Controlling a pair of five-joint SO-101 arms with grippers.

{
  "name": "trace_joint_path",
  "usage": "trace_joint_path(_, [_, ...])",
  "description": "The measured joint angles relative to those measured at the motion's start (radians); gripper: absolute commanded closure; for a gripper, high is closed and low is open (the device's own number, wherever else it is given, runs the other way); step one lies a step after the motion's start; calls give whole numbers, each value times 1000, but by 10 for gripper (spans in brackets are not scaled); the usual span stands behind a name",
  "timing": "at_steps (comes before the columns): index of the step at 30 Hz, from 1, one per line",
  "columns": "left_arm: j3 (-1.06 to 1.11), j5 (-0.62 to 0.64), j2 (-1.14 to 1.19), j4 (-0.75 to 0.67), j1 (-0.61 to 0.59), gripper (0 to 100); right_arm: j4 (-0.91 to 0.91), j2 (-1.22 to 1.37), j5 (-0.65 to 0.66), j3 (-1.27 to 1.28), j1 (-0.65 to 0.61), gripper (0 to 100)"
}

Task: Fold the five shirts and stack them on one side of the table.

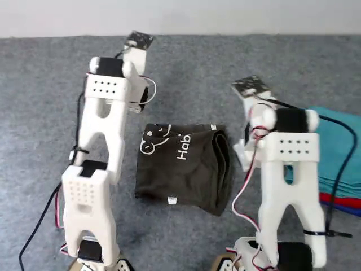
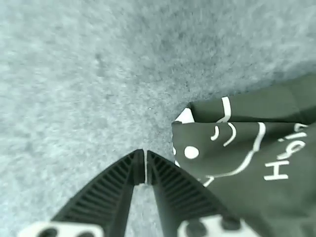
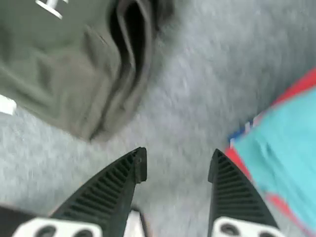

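Seen from above, the folded dark shirt (image 1: 183, 169) lies mid-tabletop (image 1: 45, 113) between the arms, and the shirt pile (image 1: 338, 152) sits by the right arm. The left fingers (image 2: 113, 187) are clenched on nothing beside the shirt's corner. The right fingers (image 3: 123, 182) are partly open between shirt and pile.

Closed left claw (image 2: 145, 168) beside dark shirt (image 2: 247, 163)

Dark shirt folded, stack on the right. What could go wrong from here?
The dark shirt turns its layered edge to the open right gripper; pinching only some layers could undo the fold.
The left gripper is shut beside the shirt's corner, so a one-sided lift may sag.
A sloppy drop could skew the teal-topped stack.
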Motion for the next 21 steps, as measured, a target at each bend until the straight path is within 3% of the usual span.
trace_joint_path(9, [341,0,-299,0,-184,986,-158,213,-8,-23,-230,981])
trace_joint_path(14, [462,0,-413,0,-296,986,-166,336,-8,-124,-319,990])
trace_joint_path(21, [529,0,-489,2,-368,986,-215,542,52,-135,-267,990])
